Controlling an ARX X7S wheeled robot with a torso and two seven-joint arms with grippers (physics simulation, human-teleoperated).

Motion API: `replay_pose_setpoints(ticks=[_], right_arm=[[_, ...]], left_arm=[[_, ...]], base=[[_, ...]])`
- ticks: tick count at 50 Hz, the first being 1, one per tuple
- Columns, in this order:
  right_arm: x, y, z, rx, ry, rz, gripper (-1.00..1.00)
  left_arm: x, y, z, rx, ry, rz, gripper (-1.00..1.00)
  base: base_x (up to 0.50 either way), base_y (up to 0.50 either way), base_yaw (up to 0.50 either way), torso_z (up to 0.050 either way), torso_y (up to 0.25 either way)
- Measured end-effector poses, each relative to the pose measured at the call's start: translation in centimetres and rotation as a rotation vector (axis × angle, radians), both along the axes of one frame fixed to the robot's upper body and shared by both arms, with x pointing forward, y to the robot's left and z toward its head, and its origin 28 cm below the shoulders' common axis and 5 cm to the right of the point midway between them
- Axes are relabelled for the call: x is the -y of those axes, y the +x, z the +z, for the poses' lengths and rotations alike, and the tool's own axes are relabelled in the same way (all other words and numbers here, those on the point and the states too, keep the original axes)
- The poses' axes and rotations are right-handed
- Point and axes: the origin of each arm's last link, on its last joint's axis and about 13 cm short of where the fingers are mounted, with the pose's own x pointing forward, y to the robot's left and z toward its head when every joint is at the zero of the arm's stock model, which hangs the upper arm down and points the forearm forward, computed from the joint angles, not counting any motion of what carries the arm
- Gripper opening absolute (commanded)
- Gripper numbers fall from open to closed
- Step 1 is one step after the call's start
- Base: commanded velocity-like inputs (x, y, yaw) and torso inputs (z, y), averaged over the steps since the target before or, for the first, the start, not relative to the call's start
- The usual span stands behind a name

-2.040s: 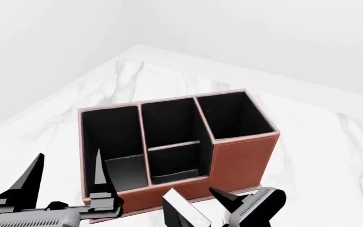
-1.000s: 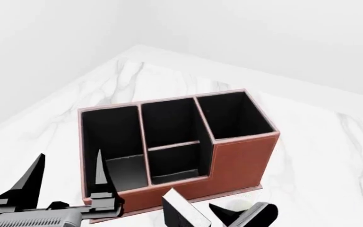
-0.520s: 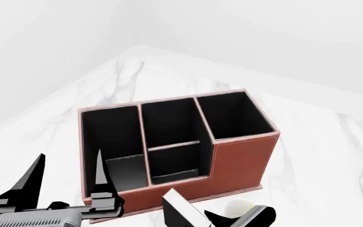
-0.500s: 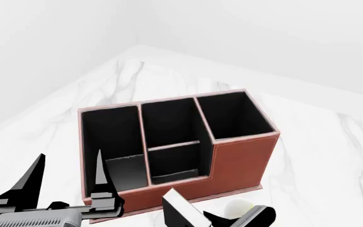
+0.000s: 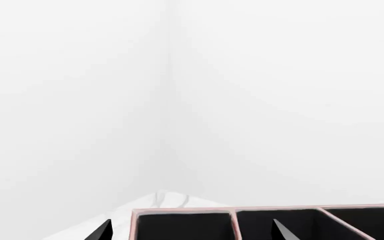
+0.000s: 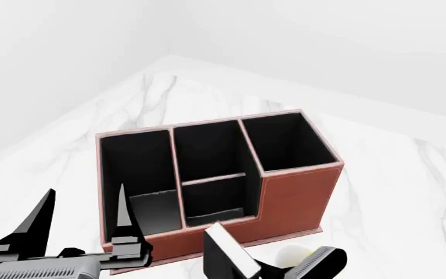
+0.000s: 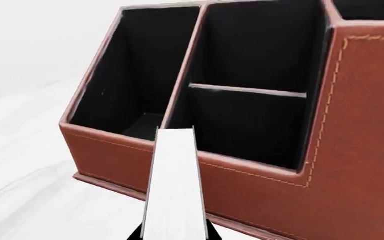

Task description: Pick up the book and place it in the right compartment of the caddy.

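I see the caddy (image 6: 285,200) standing on the white marble table (image 6: 409,192), its three black-lined sections open upward; the right compartment (image 6: 285,142) is the tallest, with full-height reddish-brown walls and a pale pink rim, and it sits at the end away from my left arm; the middle section (image 6: 211,174) is split by a crosswise divider; the sloped-wall section (image 6: 139,174) lies at the left end.

The book (image 6: 227,253) is at the lower edge of the head view, in front of the caddy's low front wall, tilted, white page edge up; in the right wrist view the book (image 7: 173,185) runs as a pale strip up to the front rim, overlapping the wall between the sloped and middle sections; dark tips show on either side of its lower end, so the right gripper (image 6: 304,268) appears clamped on the book, though only part of it shows in the head view.

A white rounded object (image 6: 291,254) lies just beside that gripper; too little shows to name it.

The left gripper (image 6: 79,218) hovers near the caddy's left front corner, its pointed fingers (image 6: 122,215) spread apart with nothing between them; the left wrist view shows only the caddy's far rim (image 5: 259,210) against blank white walls.

Bare marble extends right of the caddy and behind it.
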Motion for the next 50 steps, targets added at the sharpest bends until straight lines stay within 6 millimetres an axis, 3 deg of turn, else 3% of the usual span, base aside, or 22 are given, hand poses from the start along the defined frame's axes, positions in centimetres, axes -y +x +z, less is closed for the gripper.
replay_pose_setpoints(ticks=[50], right_arm=[[0.1, 1.9, 11.9, 0.261, -0.016, -0.023, -1.0]], left_arm=[[-0.1, 0.1, -0.1, -0.01, -0.007, -0.001, 1.0]], base=[[0.0, 0.0, 0.0, 0.0, 0.001]])
